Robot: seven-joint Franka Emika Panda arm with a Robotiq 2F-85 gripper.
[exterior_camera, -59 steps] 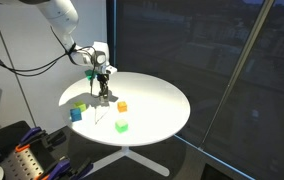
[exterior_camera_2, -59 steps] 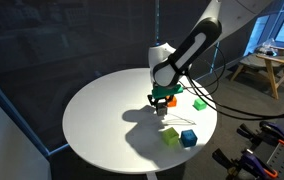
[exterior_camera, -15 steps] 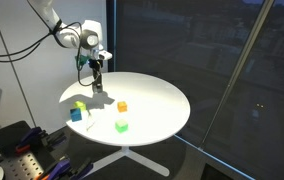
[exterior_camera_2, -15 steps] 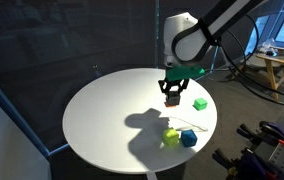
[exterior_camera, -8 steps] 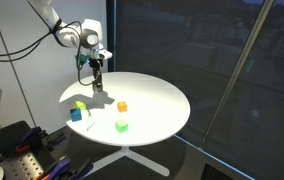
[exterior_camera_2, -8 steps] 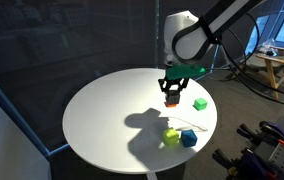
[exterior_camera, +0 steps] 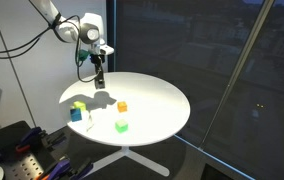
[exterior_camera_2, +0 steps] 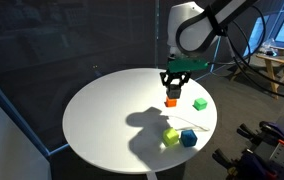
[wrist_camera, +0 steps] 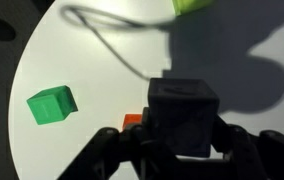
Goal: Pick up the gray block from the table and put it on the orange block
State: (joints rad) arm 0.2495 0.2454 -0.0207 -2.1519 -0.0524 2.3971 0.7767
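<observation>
My gripper (exterior_camera: pixel 99 84) (exterior_camera_2: pixel 173 86) is shut on the gray block (exterior_camera_2: pixel 173 91) and holds it in the air above the round white table (exterior_camera: pixel 162 100) (exterior_camera_2: pixel 102 110). In the wrist view the gray block (wrist_camera: pixel 182 112) fills the space between the dark fingers (wrist_camera: pixel 110 155) of the gripper (wrist_camera: pixel 182 140). The orange block (exterior_camera: pixel 122 106) (exterior_camera_2: pixel 171 101) stands on the table. In an exterior view it lies just below the held block. In the wrist view only a sliver of the orange block (wrist_camera: pixel 133 120) shows, left of the gray block.
A green cube (exterior_camera: pixel 121 126) (exterior_camera_2: pixel 199 103) (wrist_camera: pixel 50 104) stands near the orange block. A yellow-green cube (exterior_camera: pixel 80 106) (exterior_camera_2: pixel 170 136) and a blue cube (exterior_camera: pixel 75 114) (exterior_camera_2: pixel 188 138) stand together by the table's edge. A cable hangs from the arm.
The gripper has risen from the tabletop with the gray block in it and has kept rising slightly over the last second. The other cubes have not moved.
</observation>
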